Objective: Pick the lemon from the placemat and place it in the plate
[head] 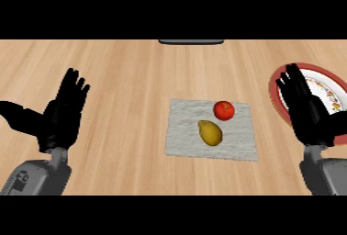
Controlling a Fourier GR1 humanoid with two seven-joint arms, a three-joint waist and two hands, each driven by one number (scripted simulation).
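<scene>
Head view shows the lemon (210,133) lying on the grey placemat (181,137) beside a red tomato (224,110). Both my robot hands are open and empty: left robot hand (62,114) over the table (136,69), right robot hand (306,108) over the plate (324,87).

Left hand (59,117), right hand (308,110) — fingers straight, upraised.

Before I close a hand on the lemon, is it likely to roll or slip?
Probably some. The lemon is a smooth oval lying on its side, so a sideways nudge could roll it toward the tomato close by. The textured placemat may damp that. It looks rigid, so fingers curled around its narrow middle should hold.
</scene>
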